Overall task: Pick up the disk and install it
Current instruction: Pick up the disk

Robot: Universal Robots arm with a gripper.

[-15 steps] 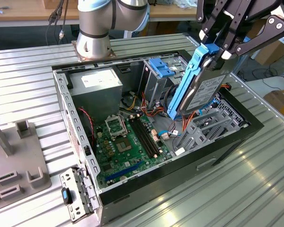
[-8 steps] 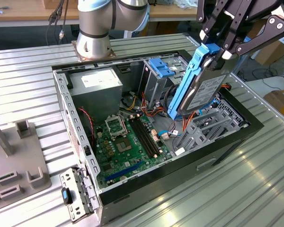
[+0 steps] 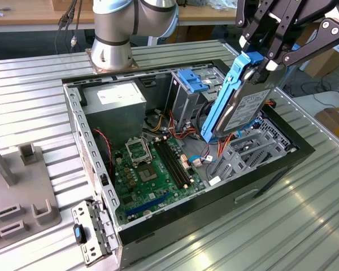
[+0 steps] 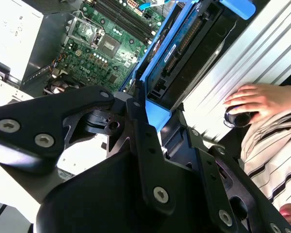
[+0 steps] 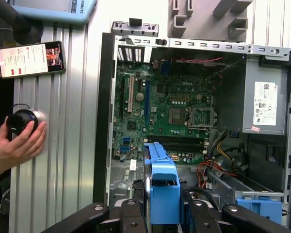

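Note:
The disk (image 3: 246, 108), a grey metal drive with a white label clipped in a bright blue carrier, hangs tilted above the side of the open computer case (image 3: 254, 182) at the exterior view's right. My gripper (image 3: 260, 58) is shut on the disk's upper end, its black fingers clamping the blue frame from both sides. In the second wrist view the disk (image 4: 184, 43) runs away from the gripper (image 4: 157, 114) toward the motherboard. In the first wrist view the blue carrier (image 5: 162, 177) sits between the gripper's (image 5: 165, 208) fingers, over the case's drive area.
Inside the case are a green motherboard (image 3: 152, 164), a grey power-supply box (image 3: 116, 104) and a metal drive cage with a blue latch (image 3: 191, 82). The arm's base (image 3: 116, 34) stands behind the case. A grey fixture (image 3: 17, 180) lies at the exterior view's left. A person's hand (image 5: 19, 138) holds a knob beside a phone (image 5: 31, 59).

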